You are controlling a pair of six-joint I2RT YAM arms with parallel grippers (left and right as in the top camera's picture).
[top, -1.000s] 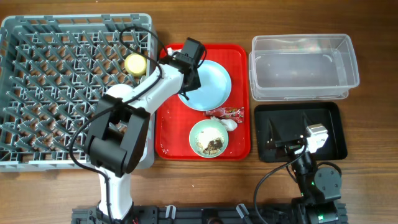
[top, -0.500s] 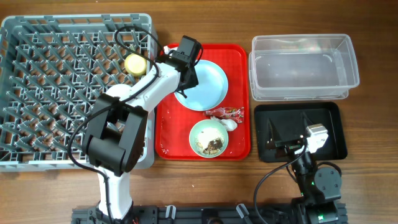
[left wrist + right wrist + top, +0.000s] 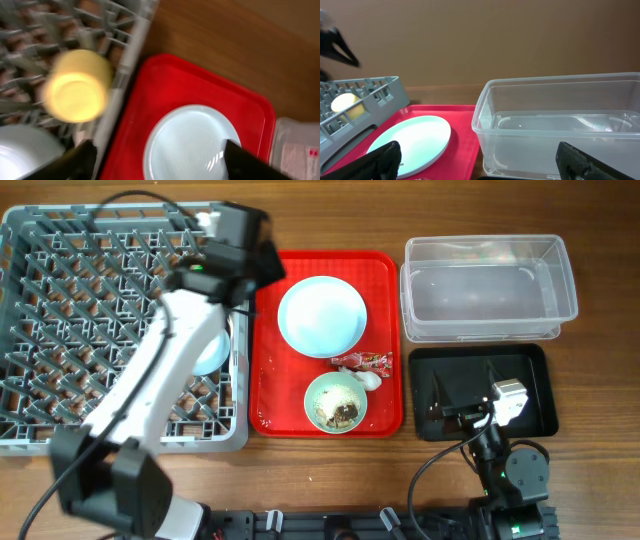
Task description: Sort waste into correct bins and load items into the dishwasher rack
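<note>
Overhead view: light blue plate [image 3: 321, 316] lies flat on the red tray [image 3: 276, 385] toward the surface's rear edge; left tool [image 3: 162, 161], spread wide and empty beside the dishwasher rack [image 3: 60, 330], should likely pinch the plate's rim, not its face.

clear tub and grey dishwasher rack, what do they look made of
The clear tub looks like glossy transparent plastic: see-through walls with bright highlights. The grey dishwasher rack seems moulded matte plastic, judging by its uniform peg lattice.

Yellow cup [image 3: 75, 86] a blur — left fingers [image 3: 80, 160] cut off at the bottom edge
</note>
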